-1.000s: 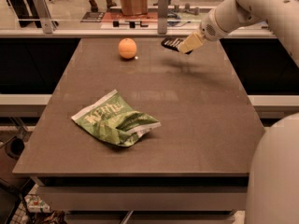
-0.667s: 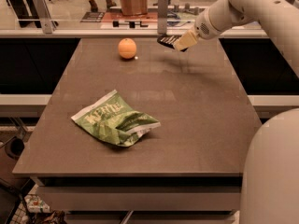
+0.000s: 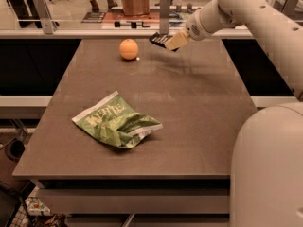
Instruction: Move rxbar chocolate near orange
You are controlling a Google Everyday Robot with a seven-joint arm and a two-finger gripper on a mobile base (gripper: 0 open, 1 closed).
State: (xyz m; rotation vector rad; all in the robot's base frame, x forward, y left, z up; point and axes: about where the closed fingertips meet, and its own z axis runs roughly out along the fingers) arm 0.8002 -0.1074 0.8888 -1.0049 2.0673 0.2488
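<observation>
Hovering near the orange (image 3: 129,49), the gripper (image 3: 171,42) holds the rxbar chocolate (image 3: 159,39) between its fingers (image 3: 178,40).

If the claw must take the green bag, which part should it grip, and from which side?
Probably the puffed right end of the green bag, from above: it lies flat on the table, and that crumpled end stands highest, giving folds to pinch. The claw hangs over the table's far edge, right of the orange, shut on the rxbar chocolate.
</observation>
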